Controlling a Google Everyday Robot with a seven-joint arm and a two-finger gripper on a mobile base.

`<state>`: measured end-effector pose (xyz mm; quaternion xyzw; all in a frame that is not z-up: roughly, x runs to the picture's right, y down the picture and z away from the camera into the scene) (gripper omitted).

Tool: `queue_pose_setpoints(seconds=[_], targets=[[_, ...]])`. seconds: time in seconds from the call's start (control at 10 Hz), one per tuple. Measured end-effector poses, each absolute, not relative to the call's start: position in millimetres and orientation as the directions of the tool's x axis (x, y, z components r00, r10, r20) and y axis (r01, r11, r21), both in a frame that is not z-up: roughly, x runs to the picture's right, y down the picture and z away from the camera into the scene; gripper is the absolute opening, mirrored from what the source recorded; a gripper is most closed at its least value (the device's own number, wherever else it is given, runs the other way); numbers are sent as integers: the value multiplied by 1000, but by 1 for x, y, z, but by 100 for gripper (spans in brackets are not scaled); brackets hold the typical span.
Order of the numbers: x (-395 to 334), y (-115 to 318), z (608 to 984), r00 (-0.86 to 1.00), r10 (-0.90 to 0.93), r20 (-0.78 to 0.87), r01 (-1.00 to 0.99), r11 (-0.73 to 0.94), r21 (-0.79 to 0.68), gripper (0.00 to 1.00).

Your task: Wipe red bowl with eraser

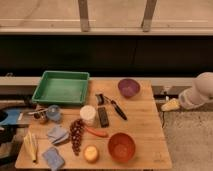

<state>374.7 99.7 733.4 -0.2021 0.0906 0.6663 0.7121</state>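
The red bowl [122, 146] stands upright near the front edge of the wooden table [142, 120], right of centre. The eraser [103, 116], a flat black block, lies at mid-table next to a white cup [88, 114], a little behind and left of the bowl. My arm [199, 92] is off the table's right side. Its gripper [170, 104] hangs just past the right edge, far from both the bowl and the eraser, and holds nothing that I can see.
A dark purple bowl [129, 87] sits at the back right and a green tray [62, 86] at the back left. A black-handled utensil [117, 107] lies beside the eraser. Blue cloths [57, 133], grapes [76, 135], a banana [31, 146] and a round fruit [91, 152] fill the front left.
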Motion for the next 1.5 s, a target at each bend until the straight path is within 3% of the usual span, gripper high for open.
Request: queue_pose_setpoints(seconds=[0.6, 1.2, 1.5], targets=[[273, 95, 740, 321, 883, -343, -915, 196, -352, 80], [144, 117, 729, 628, 742, -235, -739, 474, -479, 80], [131, 125, 724, 661, 718, -219, -711, 506, -489, 80]])
